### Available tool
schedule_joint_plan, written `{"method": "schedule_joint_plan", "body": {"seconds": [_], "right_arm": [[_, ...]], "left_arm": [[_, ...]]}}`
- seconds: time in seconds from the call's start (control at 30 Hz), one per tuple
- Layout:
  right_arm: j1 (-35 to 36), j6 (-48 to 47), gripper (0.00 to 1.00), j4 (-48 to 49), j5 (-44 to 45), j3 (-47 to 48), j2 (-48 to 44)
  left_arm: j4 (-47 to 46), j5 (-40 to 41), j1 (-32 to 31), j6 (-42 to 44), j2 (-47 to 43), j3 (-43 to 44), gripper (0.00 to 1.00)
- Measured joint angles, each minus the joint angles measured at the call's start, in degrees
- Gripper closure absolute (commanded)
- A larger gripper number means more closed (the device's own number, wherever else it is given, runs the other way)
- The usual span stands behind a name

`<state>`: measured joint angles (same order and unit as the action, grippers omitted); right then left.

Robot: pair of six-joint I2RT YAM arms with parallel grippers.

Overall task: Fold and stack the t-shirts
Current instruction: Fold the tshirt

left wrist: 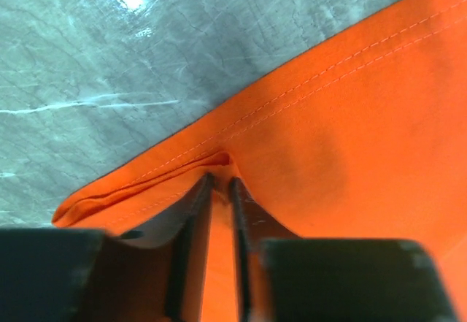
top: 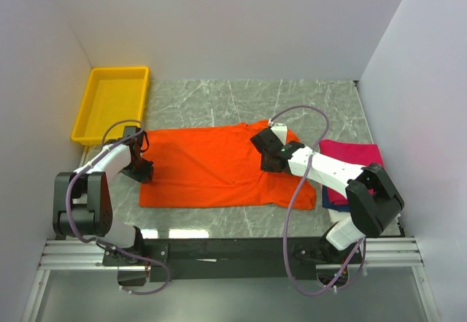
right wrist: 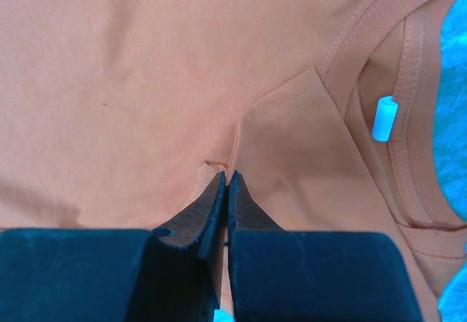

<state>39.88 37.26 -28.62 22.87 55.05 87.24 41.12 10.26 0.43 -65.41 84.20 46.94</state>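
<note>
The orange t-shirt (top: 211,165) lies with one side folded over in the middle of the table. My left gripper (top: 140,167) is at its left hem edge, shut on a fold of the orange cloth (left wrist: 350,117). My right gripper (top: 268,163) is over the shirt's right side near the collar (right wrist: 379,23), shut on a pinch of the cloth (right wrist: 146,81). A magenta-pink t-shirt (top: 354,154) lies folded at the right on top of a navy blue one (top: 328,199), partly hidden by my right arm. A white cloth shows under the navy one.
A yellow plastic tray (top: 111,103) stands at the back left, beside the left wall. White walls close in the marble table (top: 233,99) on three sides. The black rail with the arm bases runs along the near edge.
</note>
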Motion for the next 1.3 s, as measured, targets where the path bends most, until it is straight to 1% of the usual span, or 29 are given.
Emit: {"method": "schedule_joint_plan", "body": {"seconds": [0.07, 0.1, 0.17, 0.2, 0.43, 0.63, 0.83, 1.3], "right_arm": [[0.0, -0.02, 1.0, 0.02, 0.0, 0.0, 0.0], [0.0, 0.0, 1.0, 0.02, 0.02, 0.0, 0.0], [0.0, -0.02, 1.0, 0.15, 0.0, -0.11, 0.0], [0.0, 0.0, 1.0, 0.26, 0.02, -0.2, 0.0], [0.0, 0.0, 1.0, 0.39, 0.04, -0.9, 0.0], [0.0, 0.26, 1.0, 0.42, 0.31, -1.09, -0.48], [-0.2, 0.66, 1.0, 0.48, 1.6, -1.09, -2.08], [-1.07, 0.74, 1.0, 1.36, 3.23, -1.07, -2.56]], "left_arm": [[-0.11, -0.15, 0.0, -0.02, 0.22, 0.0, 0.85], [-0.17, -0.2, 0.0, -0.02, 0.28, 0.0, 0.9], [-0.2, -0.37, 0.0, 0.02, 0.39, 0.0, 0.97], [-0.2, -0.39, 0.0, 0.07, 0.42, 0.0, 0.99], [0.22, -0.39, 0.0, 0.24, 0.28, 0.0, 0.99], [1.7, -0.39, 0.33, 0.9, -2.34, 0.0, 0.99], [2.69, -0.48, 2.21, 1.79, -4.09, 0.0, 0.99], [2.91, -1.44, 4.74, 3.87, -4.55, 0.0, 0.99]]}}
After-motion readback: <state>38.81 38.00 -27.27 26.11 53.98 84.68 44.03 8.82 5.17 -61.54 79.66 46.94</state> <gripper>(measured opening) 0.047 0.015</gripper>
